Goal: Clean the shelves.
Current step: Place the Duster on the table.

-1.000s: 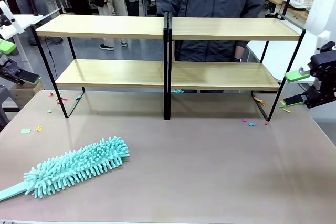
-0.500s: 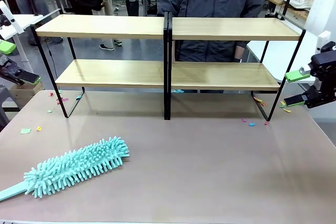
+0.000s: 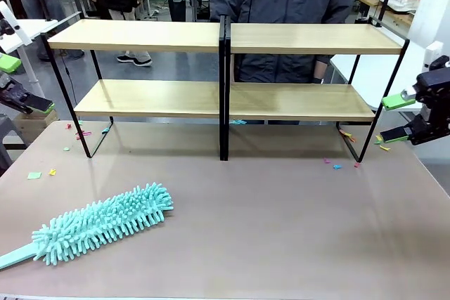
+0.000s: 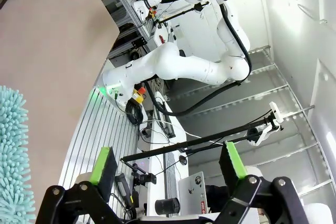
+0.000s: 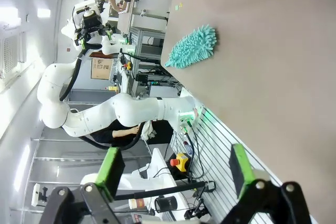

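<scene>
Your duster [image 3: 98,224] lies on the counter [image 3: 281,223] in front of the shelves' left half, unmoved from a second ago. The shelves [image 3: 225,100] stand along the far part of the counter, boards bare, paper scraps [image 3: 336,165] by their feet. Left pincer [image 3: 24,82] hangs off their left end, right pincer [image 3: 395,117] off their right end; both spread wide, holding nothing, as before. Behind the shelves, a person [image 3: 285,5] stands; the passer-by farther back has shifted slightly.
</scene>
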`<action>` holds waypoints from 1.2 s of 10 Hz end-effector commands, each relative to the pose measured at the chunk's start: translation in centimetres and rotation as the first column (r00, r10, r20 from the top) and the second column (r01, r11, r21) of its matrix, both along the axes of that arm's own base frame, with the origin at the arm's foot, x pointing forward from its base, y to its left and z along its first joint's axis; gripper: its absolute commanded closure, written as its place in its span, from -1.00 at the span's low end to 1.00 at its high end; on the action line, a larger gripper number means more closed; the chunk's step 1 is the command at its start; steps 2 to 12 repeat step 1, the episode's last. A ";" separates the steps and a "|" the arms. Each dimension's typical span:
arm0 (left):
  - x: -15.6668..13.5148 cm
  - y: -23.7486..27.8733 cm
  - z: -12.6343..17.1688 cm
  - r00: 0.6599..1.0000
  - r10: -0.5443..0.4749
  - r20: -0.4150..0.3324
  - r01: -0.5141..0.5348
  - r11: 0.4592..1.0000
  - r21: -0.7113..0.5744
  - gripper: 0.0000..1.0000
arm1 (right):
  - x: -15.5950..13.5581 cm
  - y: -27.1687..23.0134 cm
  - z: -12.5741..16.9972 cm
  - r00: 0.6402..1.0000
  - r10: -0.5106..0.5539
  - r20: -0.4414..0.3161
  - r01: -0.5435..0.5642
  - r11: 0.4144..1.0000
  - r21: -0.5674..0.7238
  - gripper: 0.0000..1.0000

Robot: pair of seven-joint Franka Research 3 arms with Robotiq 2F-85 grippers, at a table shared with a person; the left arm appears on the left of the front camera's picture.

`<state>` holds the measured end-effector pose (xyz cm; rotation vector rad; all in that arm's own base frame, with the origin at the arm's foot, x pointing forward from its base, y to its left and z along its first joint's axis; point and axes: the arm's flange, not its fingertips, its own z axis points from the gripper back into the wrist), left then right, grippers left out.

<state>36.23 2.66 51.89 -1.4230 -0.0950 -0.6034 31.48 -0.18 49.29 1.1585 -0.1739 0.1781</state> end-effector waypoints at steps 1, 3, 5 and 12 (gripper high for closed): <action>-0.2 0.1 -0.2 1.000 -0.001 0.020 0.001 1.000 0.004 -1.00 | 0.0 -0.2 0.1 1.000 0.017 0.015 -0.017 1.000 -0.006 -1.00; -0.2 0.1 -0.2 1.000 -0.001 0.020 0.001 1.000 0.004 -1.00 | 0.0 -0.2 0.1 1.000 0.017 0.015 -0.017 1.000 -0.006 -1.00; -0.2 0.1 -0.2 1.000 -0.001 0.020 0.001 1.000 0.004 -1.00 | 0.0 -0.2 0.1 1.000 0.017 0.015 -0.017 1.000 -0.006 -1.00; -0.2 0.1 -0.2 1.000 -0.001 0.020 0.001 1.000 0.004 -1.00 | 0.0 -0.2 0.1 1.000 0.017 0.015 -0.017 1.000 -0.006 -1.00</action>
